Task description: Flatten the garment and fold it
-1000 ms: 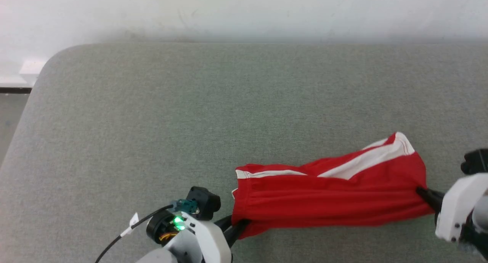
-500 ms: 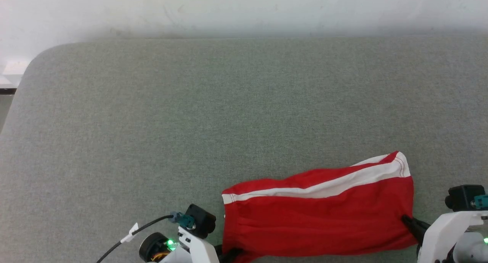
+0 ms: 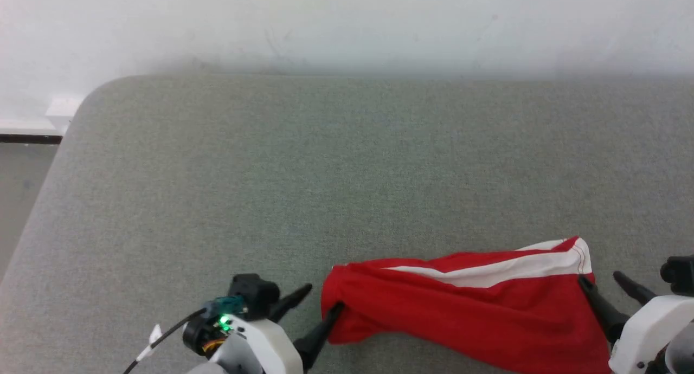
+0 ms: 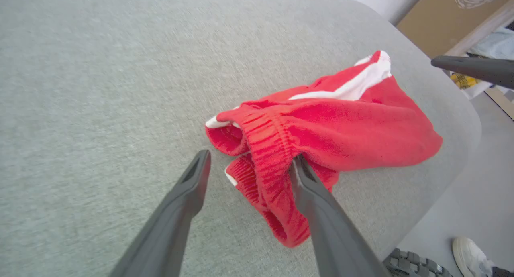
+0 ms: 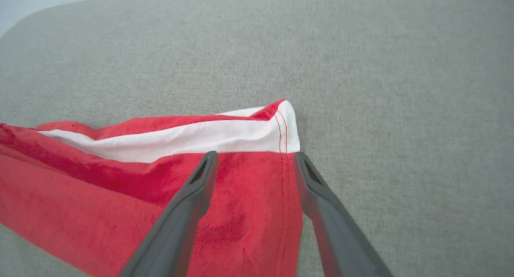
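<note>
I see the garment (image 3: 466, 303), soft red fabric with a white stripe and ribbed waistband, bunched near the front edge of the grey felt-like table (image 3: 325, 173). My left gripper (image 3: 323, 297) and right gripper (image 3: 599, 277) gape wide at its ends, gripping nothing.

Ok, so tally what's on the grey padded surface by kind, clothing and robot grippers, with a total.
Red shorts: 1
Grippers, both open: 2 (left gripper, right gripper)
Total: 3
</note>
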Available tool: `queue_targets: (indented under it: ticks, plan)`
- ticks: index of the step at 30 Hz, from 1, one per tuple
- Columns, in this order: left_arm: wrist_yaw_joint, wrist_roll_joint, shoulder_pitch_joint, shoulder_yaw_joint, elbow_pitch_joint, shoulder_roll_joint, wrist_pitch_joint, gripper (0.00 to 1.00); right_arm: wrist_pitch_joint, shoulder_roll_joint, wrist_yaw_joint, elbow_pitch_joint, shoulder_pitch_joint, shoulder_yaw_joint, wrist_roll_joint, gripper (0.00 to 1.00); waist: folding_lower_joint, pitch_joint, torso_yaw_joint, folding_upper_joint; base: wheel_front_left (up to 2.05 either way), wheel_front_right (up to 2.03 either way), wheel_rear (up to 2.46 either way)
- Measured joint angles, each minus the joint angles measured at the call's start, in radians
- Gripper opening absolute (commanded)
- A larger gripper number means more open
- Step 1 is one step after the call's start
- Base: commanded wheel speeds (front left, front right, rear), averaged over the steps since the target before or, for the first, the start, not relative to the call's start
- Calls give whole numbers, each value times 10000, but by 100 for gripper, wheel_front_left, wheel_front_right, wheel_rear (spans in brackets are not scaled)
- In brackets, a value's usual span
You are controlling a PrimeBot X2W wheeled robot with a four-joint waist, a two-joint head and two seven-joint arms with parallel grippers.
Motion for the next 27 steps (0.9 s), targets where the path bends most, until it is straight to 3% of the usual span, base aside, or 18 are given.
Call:
queue_targets:
  ticks: [8, 11, 14, 19, 23, 27]
  plan:
    - [1032, -2, 728, 1166, -978, 125, -1707, 100, -947, -15, 0, -282, 290, -401, -686, 100, 0, -432, 370, 0, 0, 0, 0]
    - [1687, 364, 834, 1655, -1035, 142, -2700, 100, -1097, 205, 0, -132, 423, -401, -857, 100, 0, -500, 489, 0, 0, 0, 0]
    - [2443, 1191, 834, 2173, -895, 130, -3377, 100, -1106, 293, 2, 90, 489, -481, -1091, 100, 0, -504, 532, 1, 0, 0, 0]
    - [3448, 3264, 906, 3085, -1204, -253, -3542, 100, -970, 518, 2, 796, 497, -825, -1373, 100, 1, -455, 523, 0, 0, 0, 0]
    - [3960, 4888, 1332, 3737, -1643, -706, -3551, 100, -746, 784, 0, 1432, 444, -1026, -1465, 100, 1, -366, 542, 0, 0, 0, 0]
    - [4002, 5557, 1877, 4088, -1795, -1152, -3551, 100, -535, 1030, 0, 2040, 214, -951, -1089, 100, 1, -225, 583, 0, 0, 0, 0]
